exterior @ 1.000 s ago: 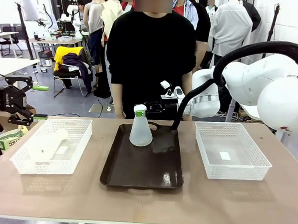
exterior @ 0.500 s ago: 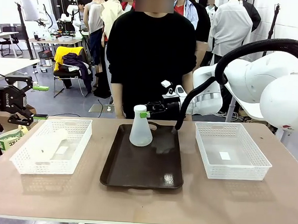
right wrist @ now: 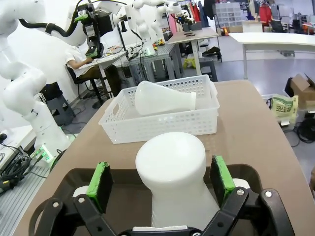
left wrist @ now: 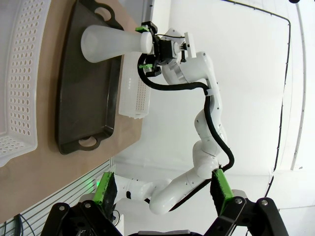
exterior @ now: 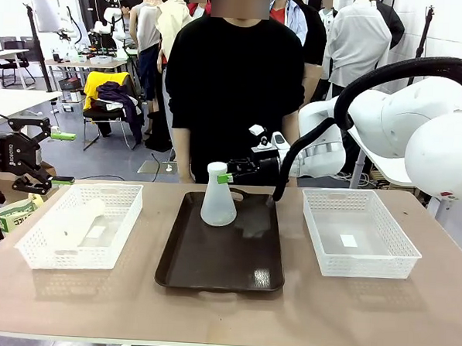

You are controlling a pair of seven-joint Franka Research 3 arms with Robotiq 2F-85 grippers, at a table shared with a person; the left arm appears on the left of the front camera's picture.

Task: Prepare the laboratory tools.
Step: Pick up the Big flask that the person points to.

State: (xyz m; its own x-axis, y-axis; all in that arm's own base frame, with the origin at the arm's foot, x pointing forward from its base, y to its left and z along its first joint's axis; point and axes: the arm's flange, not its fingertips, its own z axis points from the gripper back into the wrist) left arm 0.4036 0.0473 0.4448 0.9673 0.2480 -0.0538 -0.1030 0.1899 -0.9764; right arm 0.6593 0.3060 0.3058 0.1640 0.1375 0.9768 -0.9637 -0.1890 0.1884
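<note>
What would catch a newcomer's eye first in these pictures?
First, the upright flask on the dark tray mid-table, with the right gripper open on either side of its neck. Next, the second flask, lying on its side in the white basket at the robot's left.

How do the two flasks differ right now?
The tray flask stands upright on the dark tray; the basket flask lies on its side in the left basket. The right gripper has its fingers beside the tray flask's neck; nothing holds the basket flask. Both are frosted white.
</note>
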